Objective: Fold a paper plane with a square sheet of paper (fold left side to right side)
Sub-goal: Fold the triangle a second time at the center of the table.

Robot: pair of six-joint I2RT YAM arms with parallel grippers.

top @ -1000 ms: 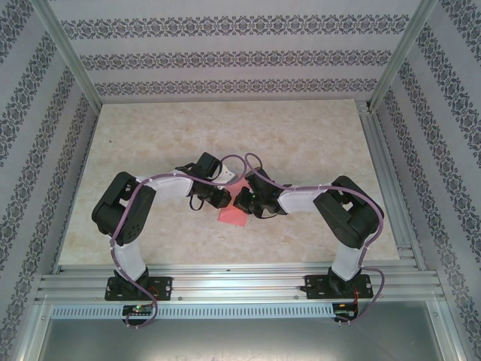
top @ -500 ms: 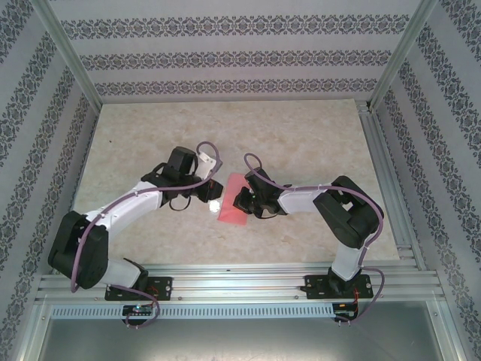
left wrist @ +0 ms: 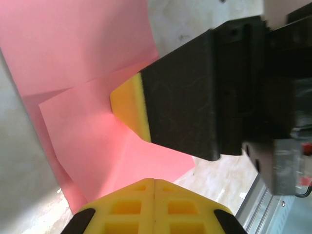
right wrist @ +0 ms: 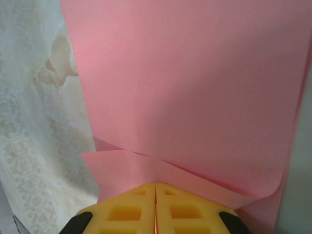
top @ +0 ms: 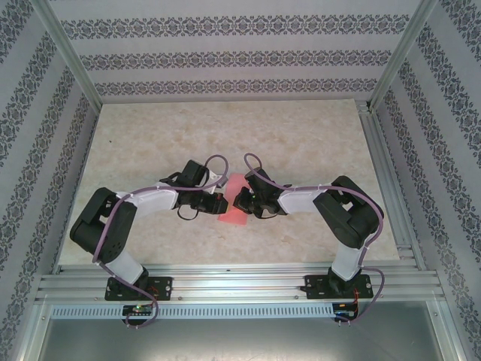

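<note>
The square sheet of paper (top: 233,216) is pink-red and lies partly folded on the table between both arms. In the left wrist view the paper (left wrist: 87,48) shows overlapping layers with slanted edges. My left gripper (top: 222,201) is at the sheet's left edge; its yellow fingertips (left wrist: 154,181) are shut together, low over the paper with nothing seen between them. My right gripper (top: 239,200) comes in from the right. In its own view it (right wrist: 155,184) is shut at a folded edge of the paper (right wrist: 195,73), with a red line in the seam. Its pad (left wrist: 129,105) touches the upper layer.
The beige marbled table (top: 301,135) stretches away behind the paper. An aluminium rail (top: 240,282) carries both arm bases at the near edge, and another rail (top: 387,180) runs along the right side. Patterned walls (top: 225,60) enclose the space.
The left arm swung its elbow out to the left and back in, while its gripper stayed by the paper's left edge and closed fully. The right arm has not moved.
</note>
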